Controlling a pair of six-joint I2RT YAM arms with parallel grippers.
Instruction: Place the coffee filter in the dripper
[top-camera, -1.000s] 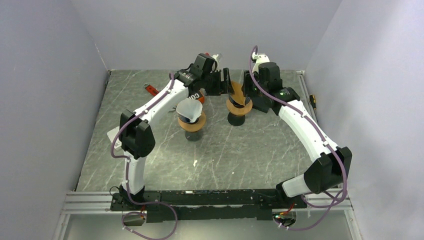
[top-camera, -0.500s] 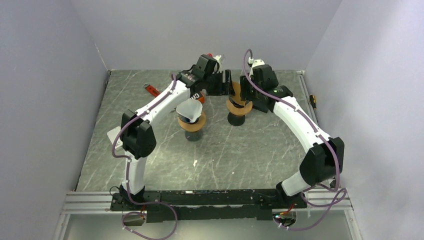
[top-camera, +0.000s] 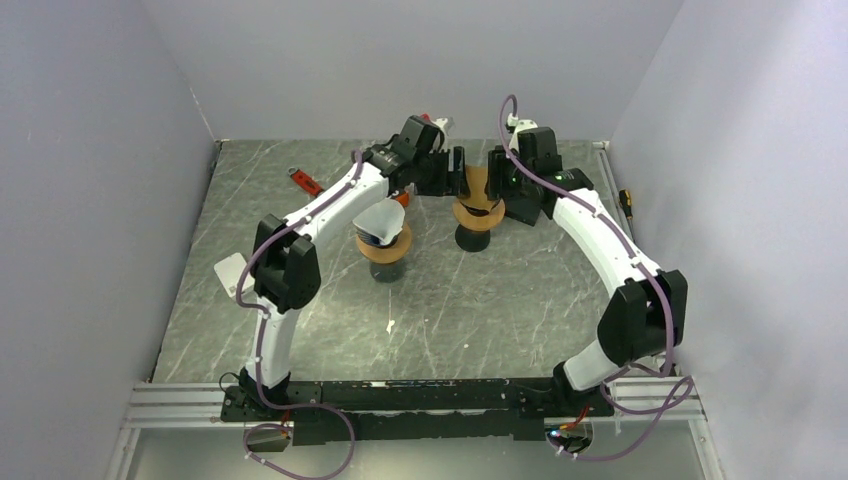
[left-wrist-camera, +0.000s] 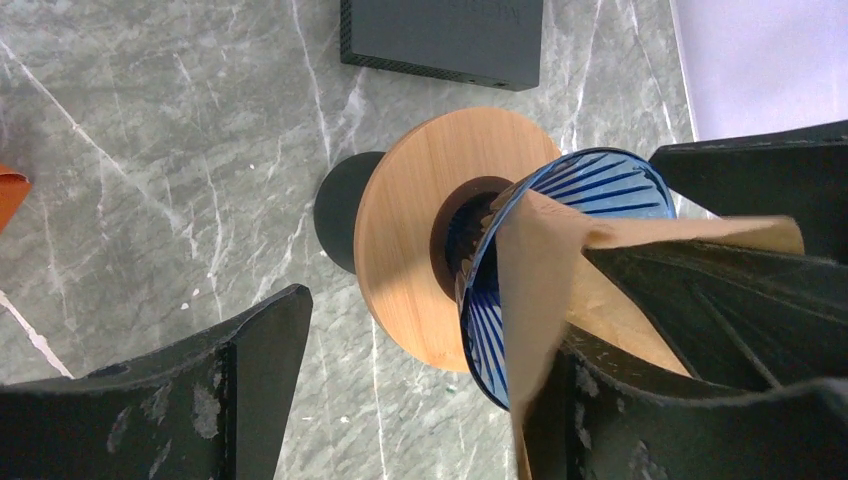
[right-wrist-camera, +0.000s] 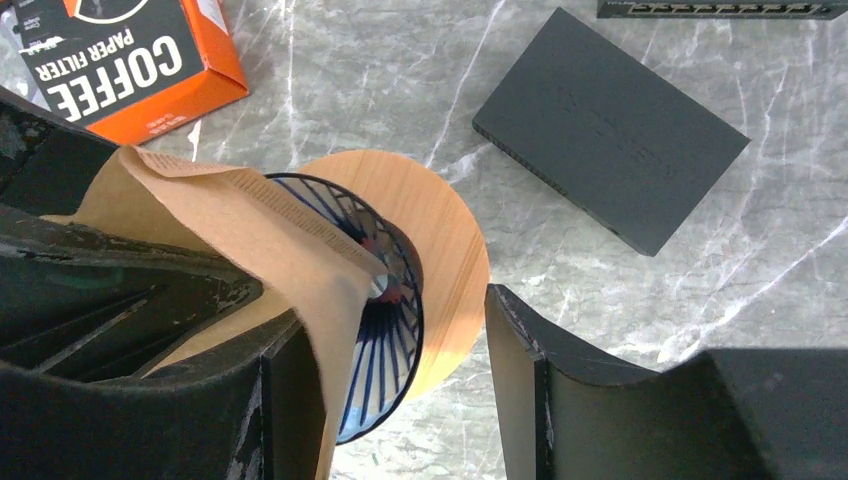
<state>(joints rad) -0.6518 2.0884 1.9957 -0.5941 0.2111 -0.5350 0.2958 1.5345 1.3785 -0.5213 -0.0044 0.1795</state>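
Observation:
A brown paper coffee filter (top-camera: 478, 183) sits partly in the blue ribbed glass dripper (top-camera: 474, 206) with a wooden collar, at the back middle of the table. My left gripper (top-camera: 458, 172) is open at its left. In the left wrist view (left-wrist-camera: 430, 330) one finger (left-wrist-camera: 700, 300) lies inside the filter (left-wrist-camera: 540, 260), and the dripper (left-wrist-camera: 600, 180) sits between the jaws. My right gripper (top-camera: 496, 172) is open at the filter's right. In the right wrist view (right-wrist-camera: 395, 330) one finger (right-wrist-camera: 130, 300) lies inside the filter (right-wrist-camera: 250, 230), the other (right-wrist-camera: 560, 400) outside the collar (right-wrist-camera: 450, 240).
A second dripper (top-camera: 383, 248) holding a white filter (top-camera: 380, 220) stands to the front left. An orange coffee filter box (right-wrist-camera: 130, 60) lies behind it. A flat black box (right-wrist-camera: 610, 130) lies beyond the brown-filter dripper. A red tool (top-camera: 303, 180) lies at the back left.
Both grippers have stayed at the brown filter. The left arm's elbow has swung right and the right arm's elbow has drawn inward. The right wrist has shifted slightly.

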